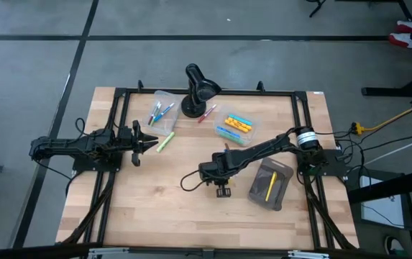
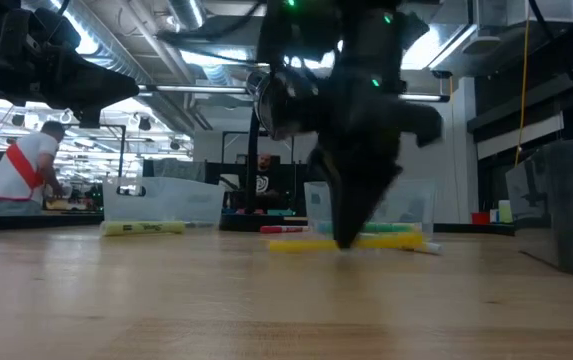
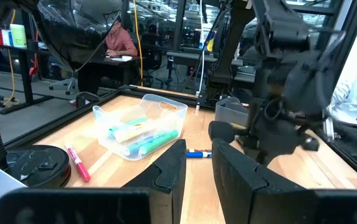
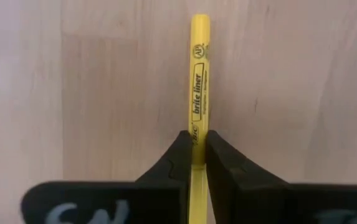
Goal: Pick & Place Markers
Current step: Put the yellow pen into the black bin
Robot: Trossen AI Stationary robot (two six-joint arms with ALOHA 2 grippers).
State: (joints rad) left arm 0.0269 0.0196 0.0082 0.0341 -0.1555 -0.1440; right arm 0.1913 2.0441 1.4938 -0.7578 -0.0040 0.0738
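My right hand point(image 4: 195, 163) is down at the middle of the tabletop point(image 1: 170, 201), fingers point(image 4: 177, 155) pinched on a yellow marker point(image 4: 198, 81) held just over the wood. In the low view that hand point(image 2: 351, 235) points straight down onto it. A second yellow marker point(image 1: 270, 185) lies in the grey bin point(image 1: 281, 173) at my 3 o'clock. More markers point(image 1: 235, 124) fill a clear tray at 1 o'clock, others point(image 1: 159, 111) sit in a second tray at 11 o'clock, and a red marker point(image 1: 207, 114) lies beside the black lamp point(image 1: 197, 88). My left hand point(image 1: 148, 142) hovers at 9 o'clock, fingers point(image 3: 169, 171) a narrow gap apart, holding nothing.
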